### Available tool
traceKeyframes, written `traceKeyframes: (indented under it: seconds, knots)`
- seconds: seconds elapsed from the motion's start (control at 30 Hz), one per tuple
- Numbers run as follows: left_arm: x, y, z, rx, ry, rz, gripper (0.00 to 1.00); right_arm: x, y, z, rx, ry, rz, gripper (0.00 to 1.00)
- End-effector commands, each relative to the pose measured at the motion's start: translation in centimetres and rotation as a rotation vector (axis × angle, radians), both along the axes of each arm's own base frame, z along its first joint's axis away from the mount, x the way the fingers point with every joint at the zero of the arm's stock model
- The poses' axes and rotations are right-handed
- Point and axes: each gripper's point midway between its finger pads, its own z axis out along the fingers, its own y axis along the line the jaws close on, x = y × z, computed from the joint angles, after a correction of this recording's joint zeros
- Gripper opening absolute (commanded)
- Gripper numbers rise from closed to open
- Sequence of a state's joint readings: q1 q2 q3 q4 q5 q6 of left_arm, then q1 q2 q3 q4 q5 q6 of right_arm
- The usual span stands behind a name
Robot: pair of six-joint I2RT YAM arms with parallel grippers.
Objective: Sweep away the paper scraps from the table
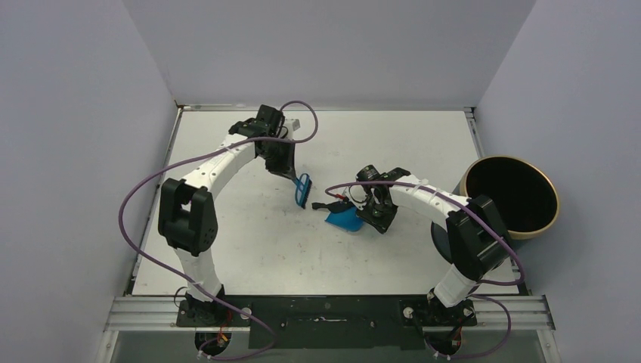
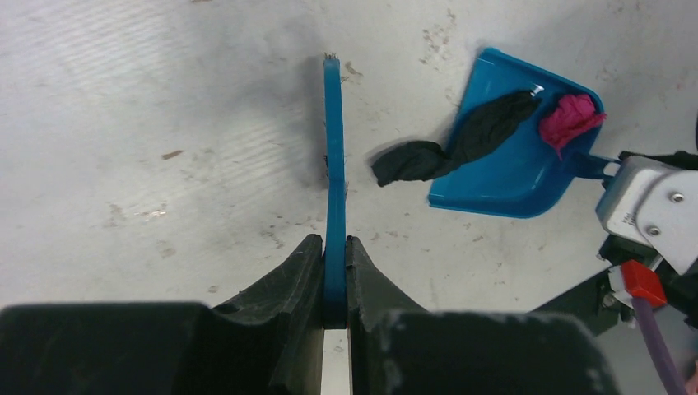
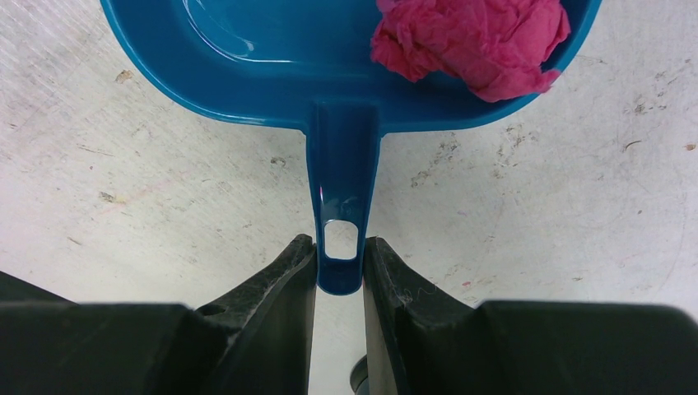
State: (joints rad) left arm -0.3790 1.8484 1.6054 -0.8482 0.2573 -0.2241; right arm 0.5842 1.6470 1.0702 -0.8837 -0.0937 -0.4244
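- The left hand (image 2: 333, 271) is over the middle of the white desk (image 1: 249, 249), clenched on the handle of a small blue brush (image 2: 333, 164). Both fingers press flat against the handle's sides.
- In the left wrist view the brush shows edge-on as a thin blue strip running away from the hand. The overhead view shows its head angled down towards the desk.
- Just to the right of the brush lies a black scrap (image 2: 461, 144), a twisted strip of paper. Its near end rests on the bare desk, close to the brush but apart from it. Its far end lies across the open lip and into the blue dustpan (image 2: 502, 177).
- A magenta-pink scrap (image 3: 473, 41), crumpled into a ball, sits inside the dustpan against the back wall, beside the root of the handle.
- The dustpan lies flat on the desk with its mouth facing the brush.
- The right hand (image 3: 339, 263) grasps the end of the dustpan's handle, a finger on each side at the hanging hole.
- A round dark bin (image 1: 510, 193) with a gold rim stands on the desk's right side.
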Motion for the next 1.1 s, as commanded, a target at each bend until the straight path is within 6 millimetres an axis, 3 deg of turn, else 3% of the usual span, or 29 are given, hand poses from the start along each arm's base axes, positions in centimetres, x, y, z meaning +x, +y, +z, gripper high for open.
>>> traceKeyframes:
  seconds: [0.0,0.33,0.53,0.7,1.07]
  knots:
    - [-1.4,-4.0,1.2,-0.14,0.039,-0.108,0.0,0.3,0.2,0.9,0.012,-0.035,-0.009,0.05]
    - [-3.1,-8.8,2.0,-0.341,0.101,-0.187,0.0,0.2,0.7,0.7,0.033,-0.026,-0.009,0.05]
    - [-2.2,-7.8,2.8,-0.318,0.042,-0.156,0.0,0.1,0.7,0.7,0.038,-0.029,-0.009,0.05]
    - [-1.0,-6.0,2.4,-0.224,-0.012,-0.106,0.0,0.0,0.7,0.6,0.049,-0.028,-0.008,0.05]
    - [-0.3,-4.8,1.8,-0.148,-0.043,-0.071,0.0,-1.2,2.0,1.0,0.13,0.021,0.021,0.05]
